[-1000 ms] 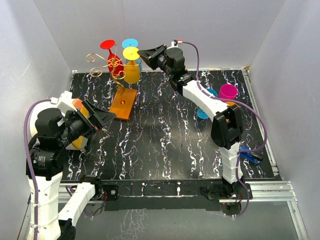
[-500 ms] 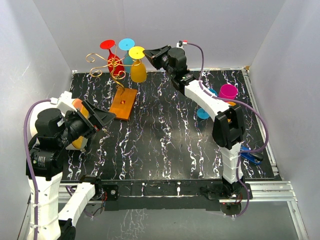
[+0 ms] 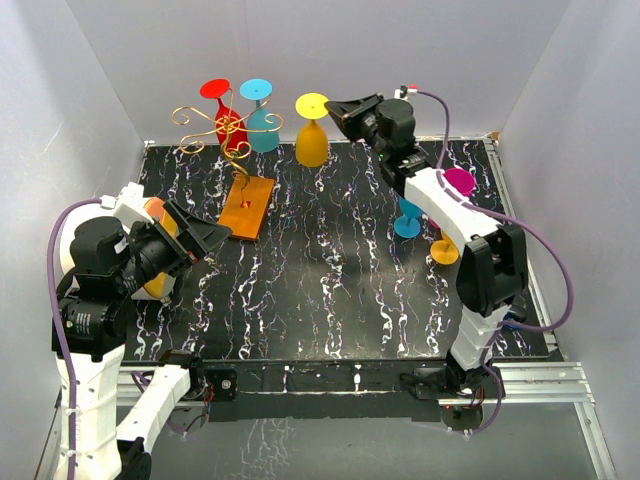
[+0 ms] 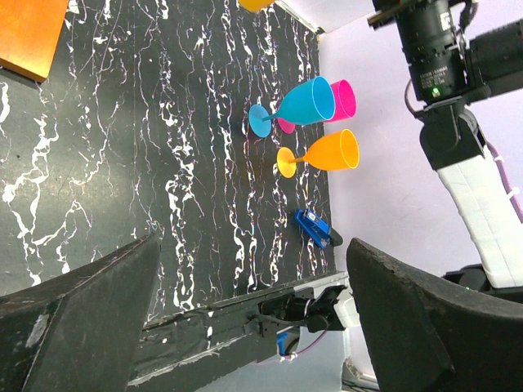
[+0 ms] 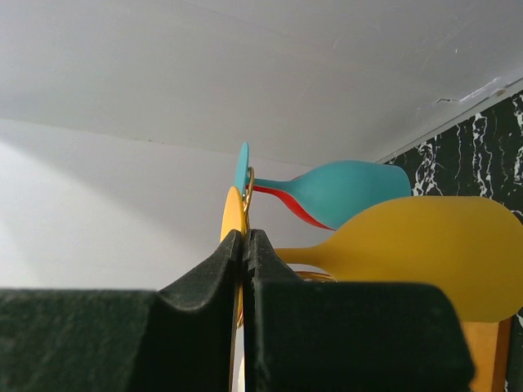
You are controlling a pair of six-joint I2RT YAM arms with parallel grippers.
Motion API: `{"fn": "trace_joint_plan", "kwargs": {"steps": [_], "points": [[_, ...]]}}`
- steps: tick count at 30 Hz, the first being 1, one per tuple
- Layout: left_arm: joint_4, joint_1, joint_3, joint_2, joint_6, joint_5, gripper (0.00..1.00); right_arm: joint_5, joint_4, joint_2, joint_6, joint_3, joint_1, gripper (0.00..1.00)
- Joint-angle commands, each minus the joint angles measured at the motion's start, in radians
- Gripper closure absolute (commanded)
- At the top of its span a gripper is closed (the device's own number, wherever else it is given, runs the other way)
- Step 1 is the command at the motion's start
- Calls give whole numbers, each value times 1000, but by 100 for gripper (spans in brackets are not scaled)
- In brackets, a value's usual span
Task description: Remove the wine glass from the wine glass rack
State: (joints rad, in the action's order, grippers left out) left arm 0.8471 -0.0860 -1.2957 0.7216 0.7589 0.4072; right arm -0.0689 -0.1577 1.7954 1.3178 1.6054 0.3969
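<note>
The wine glass rack [image 3: 225, 128], gold wire on an orange-brown wooden base [image 3: 247, 207], stands at the back left. A red glass [image 3: 214, 89] and a teal glass [image 3: 263, 131] hang upside down on it. The yellow wine glass [image 3: 312, 145] hangs in the air to the rack's right, free of the wire. My right gripper [image 3: 333, 107] is shut on the rim of its round foot; in the right wrist view the gripper [image 5: 246, 237] pinches the thin foot edge and the yellow bowl [image 5: 425, 253] sticks out sideways. My left gripper [image 3: 205, 235] hovers open at the left and holds nothing.
A blue glass [image 4: 302, 102], a pink glass [image 4: 343, 98] and an orange glass [image 4: 327, 151] stand close together at the table's right side. A small blue tool [image 4: 315, 229] lies near the right front edge. White walls enclose the table.
My right gripper has carried the yellow wine glass to the right, off the rack's arm and away from the teal glass. The left arm has not moved.
</note>
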Motion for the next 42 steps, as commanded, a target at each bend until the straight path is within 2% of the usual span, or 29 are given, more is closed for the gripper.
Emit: {"fn": "trace_joint_plan", "kwargs": {"steps": [1, 6, 9, 12, 15, 20, 25, 29, 33, 42], "points": [[1, 8, -8, 3, -3, 31, 5, -189, -74, -127, -140, -85, -21, 100], [-19, 8, 2, 30, -4, 65, 4, -558, -135, -191, -324, -226, -5, 100], [-55, 8, 26, 42, -2, 100, 3, -652, -193, -271, -403, -383, 37, 100], [-164, 8, 96, 47, 56, 192, 3, -656, -198, -355, -487, -519, 115, 100], [-343, 8, 215, 34, 188, 300, 4, -645, -188, -416, -529, -596, 168, 100], [-551, 8, 374, 15, 317, 387, 4, -619, -382, -480, -407, -727, 225, 100], [-595, 4, 421, 41, 336, 439, 8, -586, -494, -475, -339, -745, 257, 100], [-671, -10, 446, 52, 366, 460, 19, -603, -566, -427, -278, -722, 269, 100], [-675, -42, 450, 76, 357, 445, 30, -614, -661, -375, -201, -718, 278, 100], [-683, -101, 462, 109, 343, 436, 50, -615, -692, -320, -173, -712, 288, 100]]}}
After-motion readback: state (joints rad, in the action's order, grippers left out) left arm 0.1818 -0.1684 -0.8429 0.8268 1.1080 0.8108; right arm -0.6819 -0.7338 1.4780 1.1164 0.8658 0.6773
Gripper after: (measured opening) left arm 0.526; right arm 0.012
